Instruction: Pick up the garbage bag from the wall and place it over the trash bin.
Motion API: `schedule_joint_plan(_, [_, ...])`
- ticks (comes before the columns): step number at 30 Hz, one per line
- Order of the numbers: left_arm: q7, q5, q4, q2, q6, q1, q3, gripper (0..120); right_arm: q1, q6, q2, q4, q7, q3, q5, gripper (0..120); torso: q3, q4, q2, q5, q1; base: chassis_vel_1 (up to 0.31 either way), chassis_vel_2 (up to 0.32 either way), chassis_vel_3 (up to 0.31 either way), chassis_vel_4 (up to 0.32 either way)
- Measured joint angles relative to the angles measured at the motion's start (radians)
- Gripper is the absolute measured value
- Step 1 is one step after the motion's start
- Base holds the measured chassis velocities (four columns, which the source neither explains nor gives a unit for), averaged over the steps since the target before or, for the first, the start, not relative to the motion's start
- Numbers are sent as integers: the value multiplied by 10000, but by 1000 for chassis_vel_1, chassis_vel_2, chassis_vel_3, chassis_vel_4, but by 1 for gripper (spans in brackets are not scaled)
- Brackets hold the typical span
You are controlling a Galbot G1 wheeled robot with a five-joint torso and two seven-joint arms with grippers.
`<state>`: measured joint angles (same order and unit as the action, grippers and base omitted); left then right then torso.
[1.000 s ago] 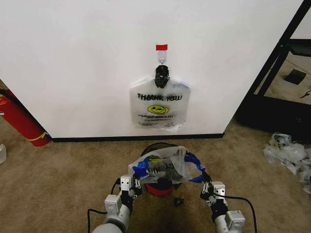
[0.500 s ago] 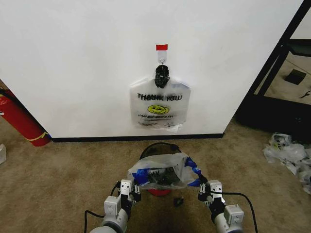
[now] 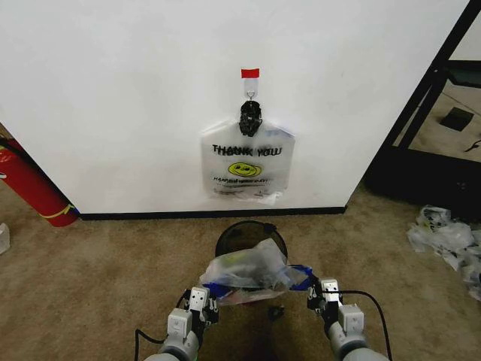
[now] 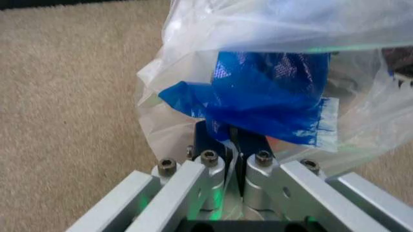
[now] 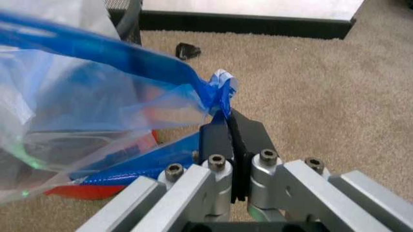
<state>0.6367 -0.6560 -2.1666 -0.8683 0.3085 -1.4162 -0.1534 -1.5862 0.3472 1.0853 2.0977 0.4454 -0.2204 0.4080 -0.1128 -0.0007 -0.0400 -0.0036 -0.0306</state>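
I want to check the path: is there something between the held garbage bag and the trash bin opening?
Nothing visible. The garbage bag, held between left gripper and right gripper, hangs at the trash bin's near rim.

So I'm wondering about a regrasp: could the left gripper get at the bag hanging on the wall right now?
Probably not: the left gripper is shut on the garbage bag by the trash bin, well short of the hanging bag.

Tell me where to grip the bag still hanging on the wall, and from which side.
Grip the bag by its bunched top just under the hook, coming straight at the wall from the front. There the plastic gathers into a thick neck; lower down it lies flat against the wall, leaving little for fingers to close on.
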Motion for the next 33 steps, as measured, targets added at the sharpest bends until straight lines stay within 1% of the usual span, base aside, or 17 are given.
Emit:
schedule_joint_plan(2, [-15, 78, 118, 3, 7, 72, -112, 0, 139, 8, 15, -143, 24, 67, 0, 0, 0, 1, 0, 2, 0, 0, 0, 0, 0])
schedule_joint_plan(5, [-29, 229, 585, -163, -62, 469, -292, 0, 476, -160, 114, -479, 47, 93, 0, 0, 0, 0, 0, 1, 0, 0, 0, 0, 0])
schedule_joint_plan(6, [-29, 229, 585, -163, -62, 469, -292, 0, 476, -160, 114, -479, 47, 93, 0, 0, 0, 0, 0, 1, 0, 0, 0, 0, 0])
schedule_joint_plan(11, [-13, 374, 1365, -555, -181, 1079, -589, 0, 877, -376, 301, -993, 105, 81, 4, 0, 0, -1, 0, 1, 0, 0, 0, 0, 0])
schedule_joint_plan(17, [-11, 584, 1496, -613, -297, 1178, -724, 0, 905, -478, 365, -1046, 111, 41, -13, 0, 0, -1, 0, 1, 0, 0, 0, 0, 0])
schedule_joint_plan(23, [-122, 865, 1042, -430, -440, 900, -494, 0, 815, -972, 343, -1169, -39, -45, -348, 0, 0, 0, 0, 1, 0, 0, 0, 0, 0])
schedule_joint_plan(25, [-235, 1025, 646, -252, -424, 613, -271, 6, 625, -1113, 251, -1053, -154, -115, -540, 0, 0, -2, 0, 1, 0, 0, 0, 0, 0])
schedule_joint_plan(26, [-297, 1130, 435, -155, -404, 454, -140, 11, 502, -1273, 192, -990, -193, -140, -721, 4, 0, 1, 0, 1, 0, 0, 0, 0, 0])
schedule_joint_plan(27, [-344, 1226, 213, -45, -378, 286, 0, 15, 352, -1474, 128, -927, -255, -172, -928, 9, 0, 0, 0, 0, 0, 0, 0, 0, 0])
schedule_joint_plan(28, [-390, 1310, -40, 67, -342, 59, 151, 19, 191, -1674, 55, -856, -331, -214, -1138, 12, 0, -2, 0, 1, 0, 0, 0, 0, 0])
schedule_joint_plan(29, [-431, 1376, -198, 130, -322, -93, 231, 22, 69, -1799, -5, -792, -388, -247, -1282, 15, 0, -1, 0, 1, 0, 0, 0, 0, 0])
schedule_joint_plan(30, [-431, 1376, -198, 130, -322, -93, 231, 22, 69, -1799, -5, -792, -388, -247, -1282, 15, 0, -1, 0, 1, 0, 0, 0, 0, 0])
schedule_joint_plan(33, [-604, 1777, -795, 353, -303, -798, 528, 36, -368, -2171, -208, -591, -584, -393, -1758, 30, 1, -1, 0, 1, 0, 0, 0, 0, 0])
